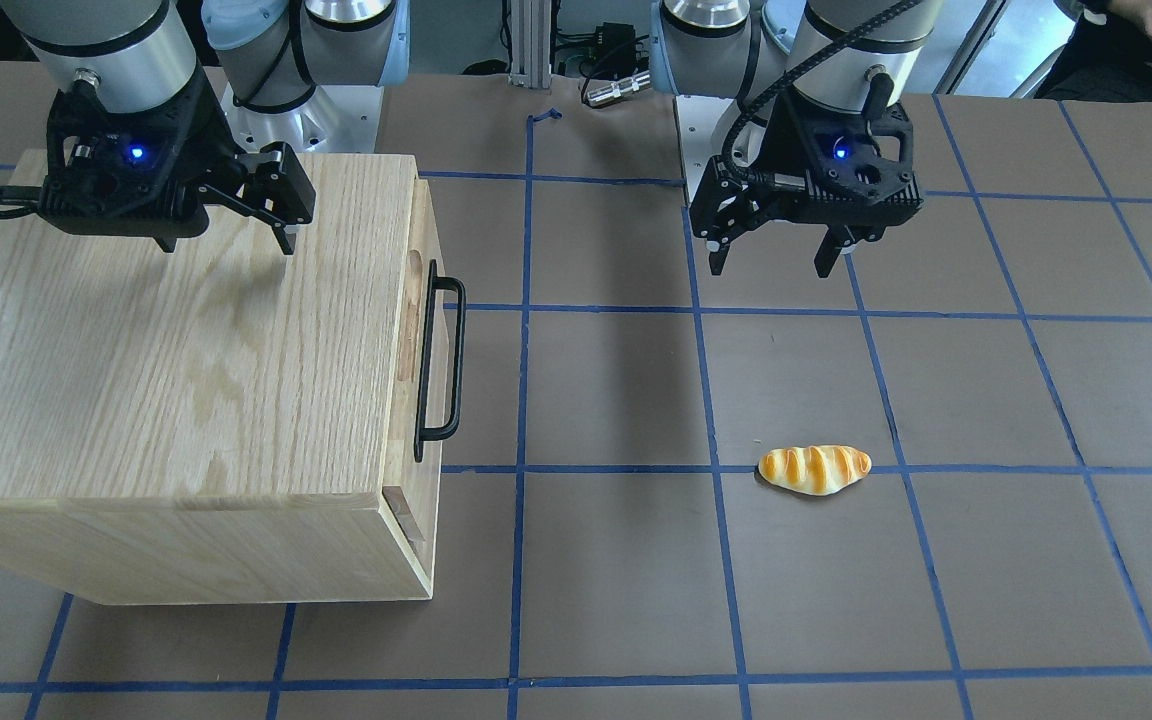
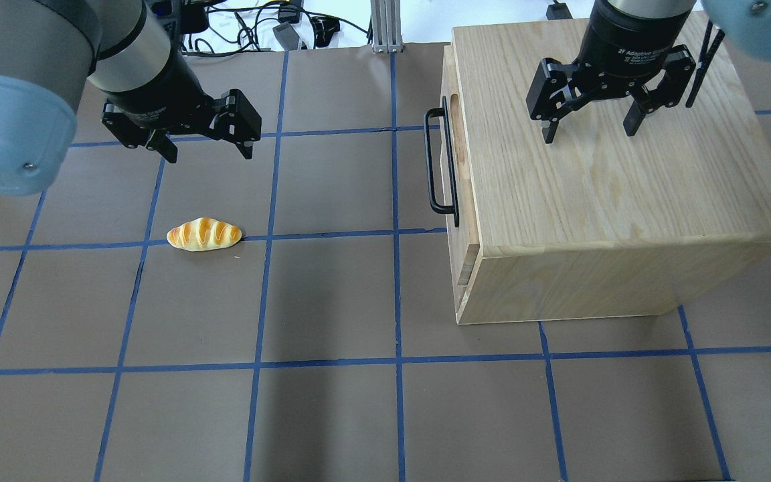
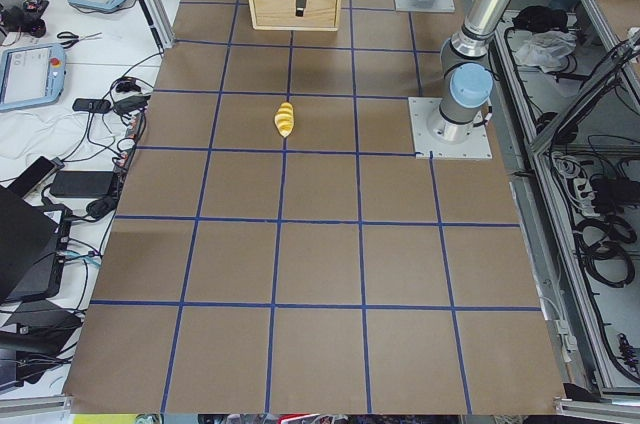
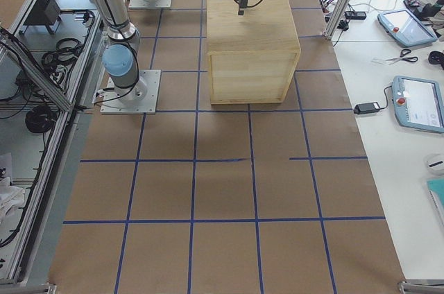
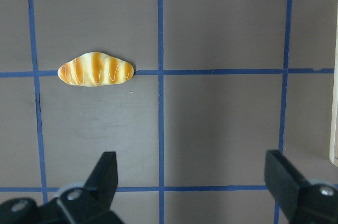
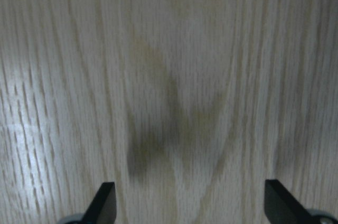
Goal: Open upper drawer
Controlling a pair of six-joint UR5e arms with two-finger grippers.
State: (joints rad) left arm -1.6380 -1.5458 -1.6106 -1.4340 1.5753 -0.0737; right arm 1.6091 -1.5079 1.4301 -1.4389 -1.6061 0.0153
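The upper drawer (image 2: 456, 175) is a narrow light-oak front at the top of the cabinet's left-facing side, pushed in, with a long black bar handle (image 2: 436, 164). It also shows in the front-facing view (image 1: 430, 330) with its handle (image 1: 439, 365). My right gripper (image 2: 588, 132) is open and empty above the cabinet's oak top (image 2: 626, 194), well back from the handle; its wrist view (image 6: 191, 208) shows only wood grain. My left gripper (image 2: 209, 155) is open and empty above the table, far left of the cabinet.
A toy bread roll (image 2: 203, 234) lies on the brown mat with blue tape lines, just in front of my left gripper (image 5: 194, 182), and shows in the left wrist view (image 5: 96, 68). The cabinet's edge shows at that view's right. Cables lie beyond the table's far edge.
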